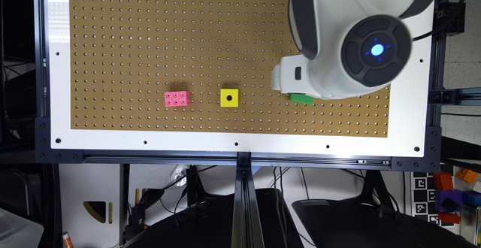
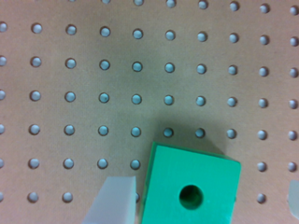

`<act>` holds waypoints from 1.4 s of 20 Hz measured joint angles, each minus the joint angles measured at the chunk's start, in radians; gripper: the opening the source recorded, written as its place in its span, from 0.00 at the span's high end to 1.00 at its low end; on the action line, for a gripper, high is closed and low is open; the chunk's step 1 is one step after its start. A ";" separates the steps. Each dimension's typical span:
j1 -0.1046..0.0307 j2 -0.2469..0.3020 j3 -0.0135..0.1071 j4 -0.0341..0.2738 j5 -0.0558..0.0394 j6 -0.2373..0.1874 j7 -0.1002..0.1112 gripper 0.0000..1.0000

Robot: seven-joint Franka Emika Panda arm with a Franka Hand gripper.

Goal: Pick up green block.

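Claw [image 2: 201, 198] was still above block height over the pegboard table [image 1: 150, 34], spread wide, holding nothing. In the wrist view one pale finger [image 2: 114, 200] sat just beside one side of the green block [image 2: 191, 186], but higher up, not touching it. The other finger was barely in frame at the picture's edge, clearly apart from the block. So the block sat below the gap between the fingers, off-centre toward one of them, and slightly rotated relative to the hole grid.

Green block [image 1: 301, 98] was on the table, toward its near edge in the exterior view and well toward that view's right, mostly tucked under the arm's white wrist [image 1: 293, 79]. Yellow cube [image 1: 229, 97] and pink studded brick [image 1: 177, 98] lay in the same row further to that view's left, well apart from the claw.

Progress, my read: approach done, descent not finished, block not yet straddled. Left: lower, close on it, then lift. Block looked flat on the board, not yet raised. Risk: the off-centre fit could push or twist it on closing.
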 joint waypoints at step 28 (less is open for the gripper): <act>0.008 0.142 -0.017 0.072 -0.0443 0.075 0.013 1.00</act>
